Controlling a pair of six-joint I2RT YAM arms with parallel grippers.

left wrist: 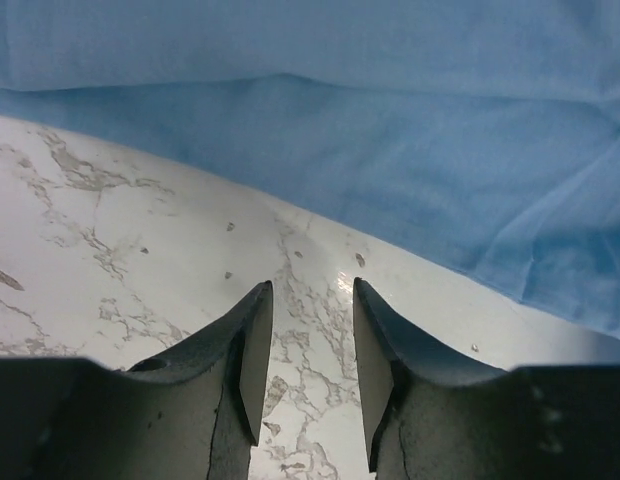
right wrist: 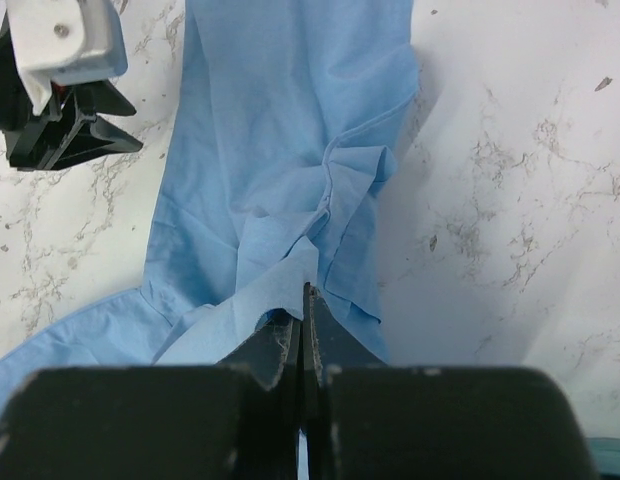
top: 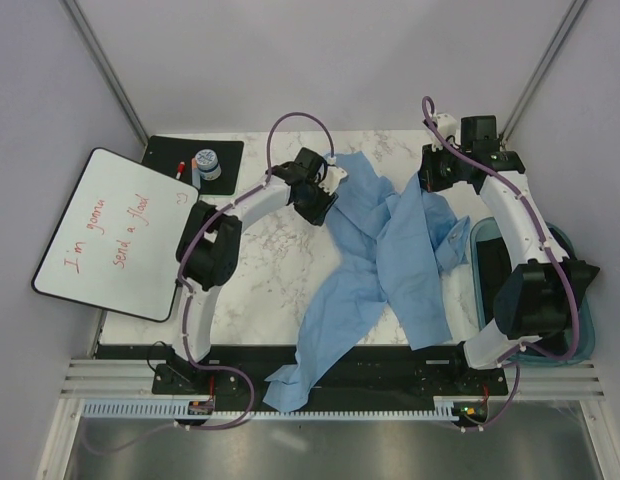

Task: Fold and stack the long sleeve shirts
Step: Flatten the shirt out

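Marbled counter [top: 260,270] fills the cell, and the shirt [top: 390,250] lies across its middle in a twisted sprawl, with one sleeve trailing off the near edge between the arm bases. By my reading nothing is folded or stacked yet. I'm at the spreading-out stage, with flattening, folding and stacking all to come. I cannot tell whether that heap is one shirt or two. My right gripper [right wrist: 303,300] is pressed together on a pinch of cloth at the far right of the heap, its arm reaching up from the near corner. My left gripper [left wrist: 312,290] is spread with nothing between its fingers, low over bare counter just beside the shirt's far left edge, its arm bowed out leftward
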